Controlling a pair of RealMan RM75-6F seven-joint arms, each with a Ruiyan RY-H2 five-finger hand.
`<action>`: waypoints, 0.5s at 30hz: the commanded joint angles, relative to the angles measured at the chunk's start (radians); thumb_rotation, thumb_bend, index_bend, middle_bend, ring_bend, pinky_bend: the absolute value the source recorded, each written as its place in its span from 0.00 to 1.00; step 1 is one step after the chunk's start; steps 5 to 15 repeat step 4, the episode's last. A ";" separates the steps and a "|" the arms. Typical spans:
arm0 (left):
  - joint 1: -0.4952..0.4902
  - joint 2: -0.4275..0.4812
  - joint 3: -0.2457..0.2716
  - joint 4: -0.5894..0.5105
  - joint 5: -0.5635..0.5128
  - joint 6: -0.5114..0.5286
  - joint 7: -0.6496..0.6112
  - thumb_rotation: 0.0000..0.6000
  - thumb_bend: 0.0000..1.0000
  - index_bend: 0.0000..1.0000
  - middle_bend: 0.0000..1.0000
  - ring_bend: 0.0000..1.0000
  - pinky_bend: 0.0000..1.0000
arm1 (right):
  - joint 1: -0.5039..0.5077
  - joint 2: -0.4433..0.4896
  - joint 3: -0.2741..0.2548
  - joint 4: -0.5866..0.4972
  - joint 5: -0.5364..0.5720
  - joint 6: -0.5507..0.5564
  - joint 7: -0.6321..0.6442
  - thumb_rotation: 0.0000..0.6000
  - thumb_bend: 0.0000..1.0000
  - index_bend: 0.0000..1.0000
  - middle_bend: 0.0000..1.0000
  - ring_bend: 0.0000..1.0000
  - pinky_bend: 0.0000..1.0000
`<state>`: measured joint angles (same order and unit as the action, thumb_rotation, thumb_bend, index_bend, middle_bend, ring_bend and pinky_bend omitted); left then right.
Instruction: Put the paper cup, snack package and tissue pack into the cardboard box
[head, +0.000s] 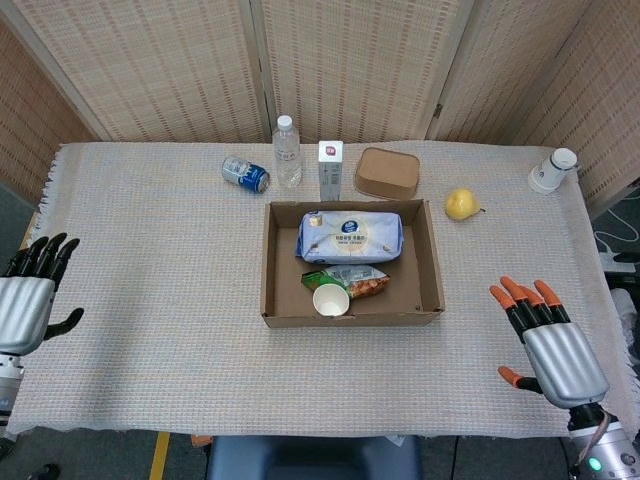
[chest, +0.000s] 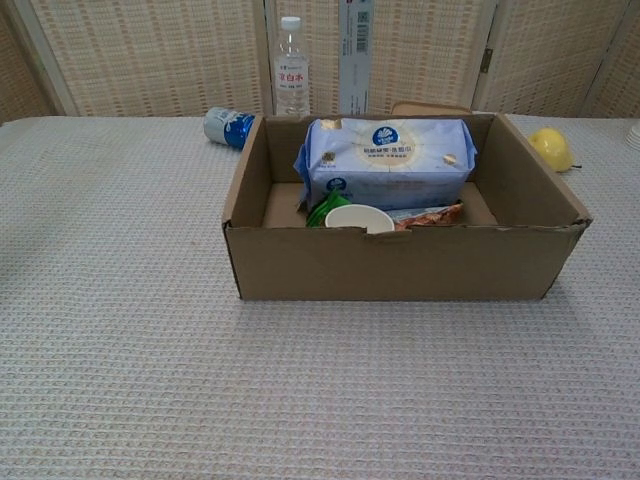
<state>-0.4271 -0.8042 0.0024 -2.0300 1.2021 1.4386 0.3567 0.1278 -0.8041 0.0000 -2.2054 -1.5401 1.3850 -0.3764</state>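
The cardboard box (head: 432, 262) (chest: 400, 265) stands open in the middle of the table. Inside it lie the blue tissue pack (head: 351, 236) (chest: 387, 162) at the back, the snack package (head: 357, 282) (chest: 430, 214) in front of it, and the white paper cup (head: 331, 300) (chest: 360, 218) upright at the front. My left hand (head: 24, 302) hangs empty at the table's left edge, fingers spread. My right hand (head: 556, 350) is empty too, fingers apart, near the front right corner. Neither hand shows in the chest view.
Behind the box stand a water bottle (head: 287, 151) (chest: 291, 78), a tall carton (head: 330, 170) (chest: 355, 57) and a brown lidded container (head: 387, 173). A blue can (head: 246, 174) (chest: 227, 127) lies back left. A yellow pear (head: 461, 204) (chest: 551, 148) and a white cup (head: 552, 170) sit at the right.
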 joint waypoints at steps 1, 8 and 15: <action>0.016 -0.001 0.001 0.011 0.009 -0.006 -0.016 1.00 0.23 0.00 0.00 0.00 0.14 | 0.001 -0.003 0.002 0.003 0.005 -0.002 -0.002 1.00 0.05 0.00 0.00 0.00 0.00; 0.024 -0.006 -0.004 0.025 0.003 -0.029 -0.033 1.00 0.23 0.00 0.00 0.00 0.14 | 0.004 -0.009 0.003 0.011 0.017 -0.013 -0.006 1.00 0.05 0.00 0.00 0.00 0.00; 0.024 -0.006 -0.004 0.025 0.003 -0.029 -0.033 1.00 0.23 0.00 0.00 0.00 0.14 | 0.004 -0.009 0.003 0.011 0.017 -0.013 -0.006 1.00 0.05 0.00 0.00 0.00 0.00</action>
